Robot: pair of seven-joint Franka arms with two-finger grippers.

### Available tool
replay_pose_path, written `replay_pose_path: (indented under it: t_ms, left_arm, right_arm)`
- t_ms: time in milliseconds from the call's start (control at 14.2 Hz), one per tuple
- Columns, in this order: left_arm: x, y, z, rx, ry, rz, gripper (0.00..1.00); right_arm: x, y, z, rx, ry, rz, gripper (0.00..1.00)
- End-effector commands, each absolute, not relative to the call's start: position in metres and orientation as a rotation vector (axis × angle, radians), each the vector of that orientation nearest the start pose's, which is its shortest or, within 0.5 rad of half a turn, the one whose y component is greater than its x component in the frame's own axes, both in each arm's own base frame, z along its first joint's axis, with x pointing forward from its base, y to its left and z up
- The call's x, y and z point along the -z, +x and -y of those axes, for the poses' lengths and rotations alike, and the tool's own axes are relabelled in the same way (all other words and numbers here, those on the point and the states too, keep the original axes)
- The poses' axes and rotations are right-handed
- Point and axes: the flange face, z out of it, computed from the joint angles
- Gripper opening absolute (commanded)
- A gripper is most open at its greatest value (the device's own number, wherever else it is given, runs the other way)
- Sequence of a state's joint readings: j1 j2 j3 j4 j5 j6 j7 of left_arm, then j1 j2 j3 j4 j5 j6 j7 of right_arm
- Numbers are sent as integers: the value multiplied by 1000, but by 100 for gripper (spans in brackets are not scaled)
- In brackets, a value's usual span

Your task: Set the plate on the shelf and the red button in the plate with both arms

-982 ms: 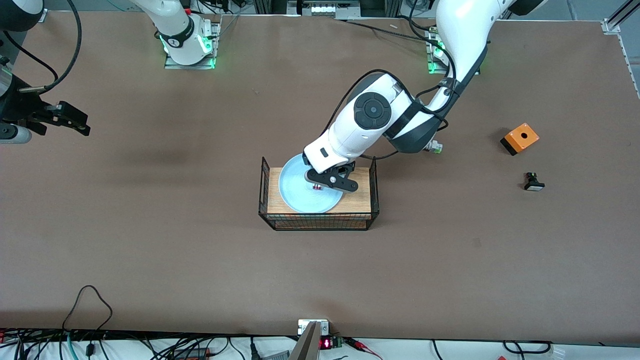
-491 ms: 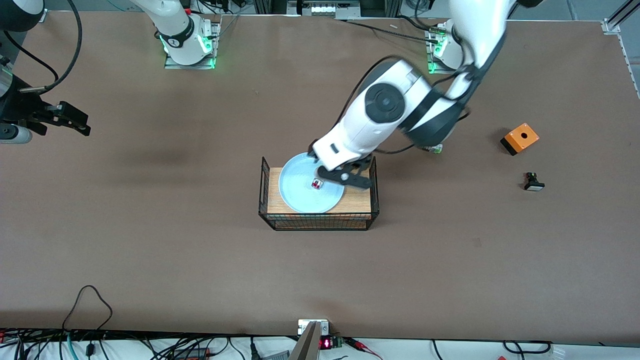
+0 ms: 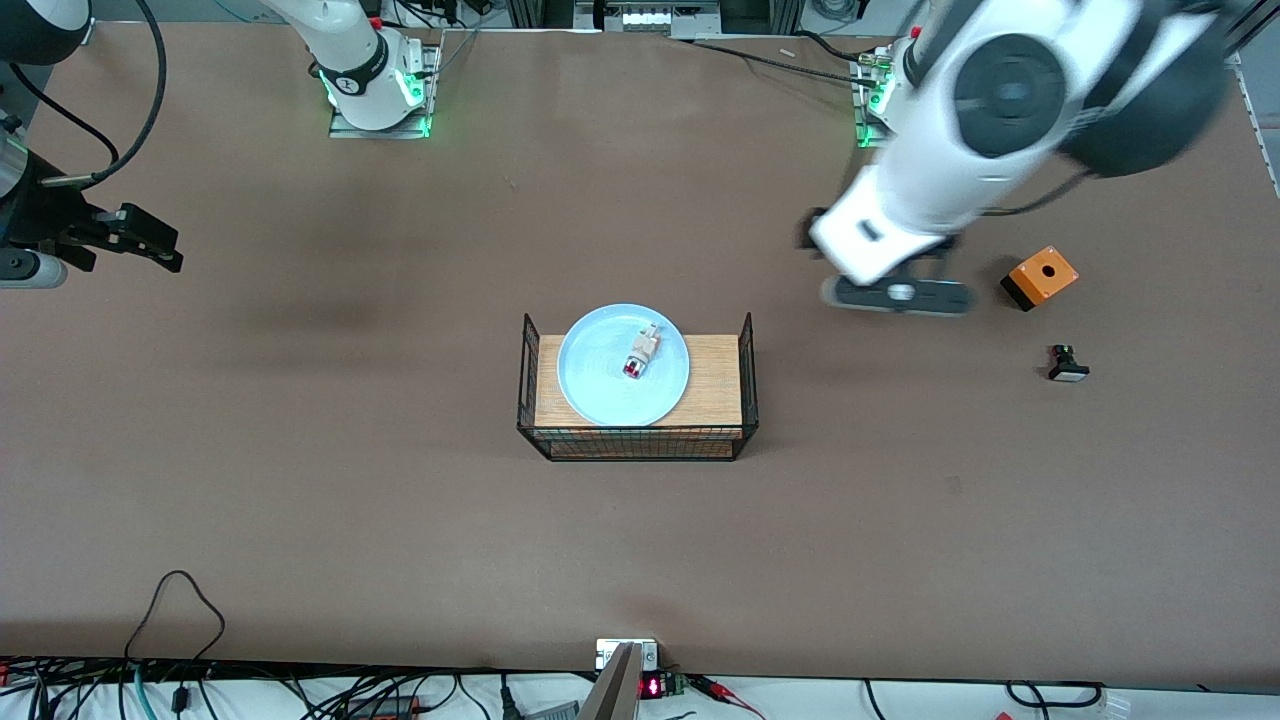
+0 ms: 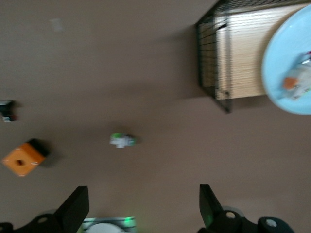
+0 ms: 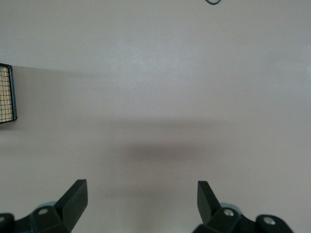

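Note:
The pale blue plate (image 3: pixel 600 385) lies on the wooden board inside the wire basket (image 3: pixel 636 447) at mid-table. The red button (image 3: pixel 640 357), a beige part with a red cap, lies on the plate. Both also show in the left wrist view: the plate (image 4: pixel 286 73) and the button (image 4: pixel 295 82). My left gripper (image 3: pixel 897 295) is open and empty, up in the air over bare table toward the left arm's end, next to the orange box. My right gripper (image 3: pixel 130 240) is open and empty, waiting over the right arm's end of the table; its wrist view shows bare table between the fingertips (image 5: pixel 75 194).
An orange box (image 3: pixel 1040 276) and a black part with a white cap (image 3: pixel 1066 366) lie toward the left arm's end. A small white part with a green cap (image 4: pixel 121 140) lies on the table between basket and box. Cables run along the edge nearest the front camera.
My left gripper let go of the red button on the plate, then rose and swung away toward the left arm's end. The right arm has not moved.

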State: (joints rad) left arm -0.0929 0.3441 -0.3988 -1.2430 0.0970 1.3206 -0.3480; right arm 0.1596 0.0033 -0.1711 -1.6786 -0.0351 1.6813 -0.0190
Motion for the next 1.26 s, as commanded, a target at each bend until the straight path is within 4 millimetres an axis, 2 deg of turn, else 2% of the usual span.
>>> replay_pose_path:
  t_ms: [0, 70, 211, 281, 351, 421, 491, 632, 772, 1193]
  left_arm:
    - [-585, 588, 178, -360, -3035, -370, 100]
    - [-583, 599, 140, -362, -3071, -391, 100]
    - [-582, 599, 102, -305, -3054, -475, 100]
    - [-578, 596, 85, -275, -3088, -444, 100]
    - [-571, 586, 62, -232, -3152, -363, 100]
    - [-565, 574, 49, -148, -3174, -309, 100]
    - [-563, 562, 41, -90, -3177, -263, 100]
    - [-563, 541, 47, -78, -3180, -232, 100]
    - [-561, 538, 51, -65, -3176, -166, 100]
    - [-551, 537, 41, -91, -3176, -141, 100]
  right_arm:
    - [-586, 562, 7, -5, -3164, 6, 100]
    - [-586, 562, 7, -5, -3164, 3, 100]
    - [-586, 562, 7, -5, -3164, 1, 100]
    - [-587, 561, 8, -3, -3162, 1, 100]
    - [-587, 561, 8, -3, -3163, 3, 100]
    - [-587, 561, 8, -3, -3163, 10, 100]
    - [-588, 561, 8, 0, -3166, 13, 100]
    - [-588, 561, 8, -1, -3167, 16, 100]
    - [-589, 561, 8, 2, -3166, 18, 100]
    - [-592, 562, 6, 14, -3165, 15, 100]
